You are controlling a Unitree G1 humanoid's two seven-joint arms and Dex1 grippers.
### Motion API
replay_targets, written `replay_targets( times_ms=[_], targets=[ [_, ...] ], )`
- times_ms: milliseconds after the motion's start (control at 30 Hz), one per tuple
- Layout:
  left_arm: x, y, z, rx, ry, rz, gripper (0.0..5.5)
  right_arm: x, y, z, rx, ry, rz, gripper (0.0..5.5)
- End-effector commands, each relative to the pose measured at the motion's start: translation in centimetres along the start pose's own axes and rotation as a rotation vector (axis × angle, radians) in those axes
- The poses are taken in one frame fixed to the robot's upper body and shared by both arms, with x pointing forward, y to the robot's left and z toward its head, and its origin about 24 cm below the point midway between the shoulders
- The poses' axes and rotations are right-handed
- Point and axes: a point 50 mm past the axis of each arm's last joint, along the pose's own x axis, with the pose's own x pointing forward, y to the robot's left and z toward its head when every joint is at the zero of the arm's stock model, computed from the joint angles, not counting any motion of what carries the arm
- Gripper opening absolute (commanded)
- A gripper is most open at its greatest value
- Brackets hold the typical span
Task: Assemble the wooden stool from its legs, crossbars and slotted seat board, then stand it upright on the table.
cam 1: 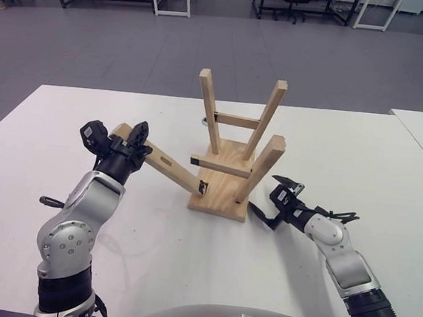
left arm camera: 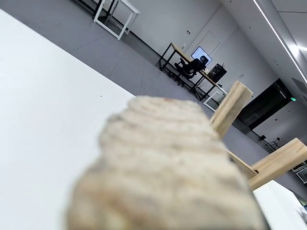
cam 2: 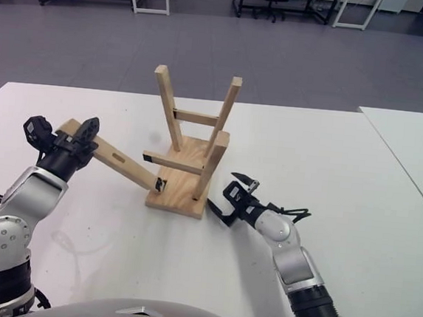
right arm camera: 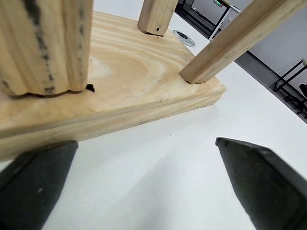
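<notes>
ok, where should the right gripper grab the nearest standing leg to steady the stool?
Probably above its crossbar, from the robot's right, with the open right gripper. The nearest leg is a straight square post, leaning slightly; its right face looks bare, while the crossbar joins on its left.

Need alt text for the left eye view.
Seat board lies on the white table with three legs pointing up. Left pincer holds the fourth leg slanted down toward the board's corner; right pincer open beside the board.
</notes>
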Motion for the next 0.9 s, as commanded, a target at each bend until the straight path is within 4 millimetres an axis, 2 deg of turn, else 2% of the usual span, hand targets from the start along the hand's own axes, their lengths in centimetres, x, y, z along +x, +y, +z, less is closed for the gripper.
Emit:
replay_targets(
  times_ms=[33,167,333,367,433,533,600,667,733,800,833,900],
  targets=[
    [0.7,-0.5,-1.2,0.046,0.025,-0.013,1.01,-0.3,0.1,-0.6,-0.021,0.045,0.005,5.40],
    [1.3,-1.0,-1.2,0.233,0.032,-0.056,1.01,-0.7,0.0,-0.2,-0.041,0.047,-0.010,5.40],
    [1.4,-1.7,-1.9,0.353,0.087,-0.084,1.01,-1.6,-1.0,1.0,-0.034,0.013,-0.077,5.40],
    [1.2,-1.9,-2.2,0.366,0.103,-0.080,1.01,-1.9,-1.6,1.8,-0.006,-0.021,-0.111,5.40],
    [0.7,-2.0,-3.2,0.377,0.137,-0.059,1.01,-2.3,-3.0,4.6,0.093,-0.168,-0.195,5.40],
    [0.5,-2.2,-4.0,0.400,0.156,-0.042,1.01,-3.7,-3.8,8.4,0.203,-0.368,-0.224,5.40],
    [0.8,-2.3,-3.9,0.401,0.148,-0.020,1.01,-6.0,-3.4,11.2,0.278,-0.547,-0.181,5.40],
    [1.1,-2.4,-3.9,0.395,0.146,0.004,1.01,-7.9,-3.2,13.0,0.366,-0.674,-0.157,5.40],
    [1.3,-2.8,-4.1,0.395,0.148,0.017,1.01,-8.4,-4.4,13.3,0.419,-0.681,-0.226,5.40],
    [1.3,-3.5,-4.5,0.420,0.161,-0.008,1.01,-8.0,-6.0,13.0,0.403,-0.603,-0.344,5.40],
    [1.3,-3.7,-4.6,0.440,0.166,-0.018,1.01,-7.8,-6.2,13.5,0.392,-0.600,-0.367,5.40],
    [1.3,-3.9,-4.8,0.485,0.176,-0.030,1.01,-7.0,-5.4,16.3,0.370,-0.666,-0.323,5.40]
  ],
)
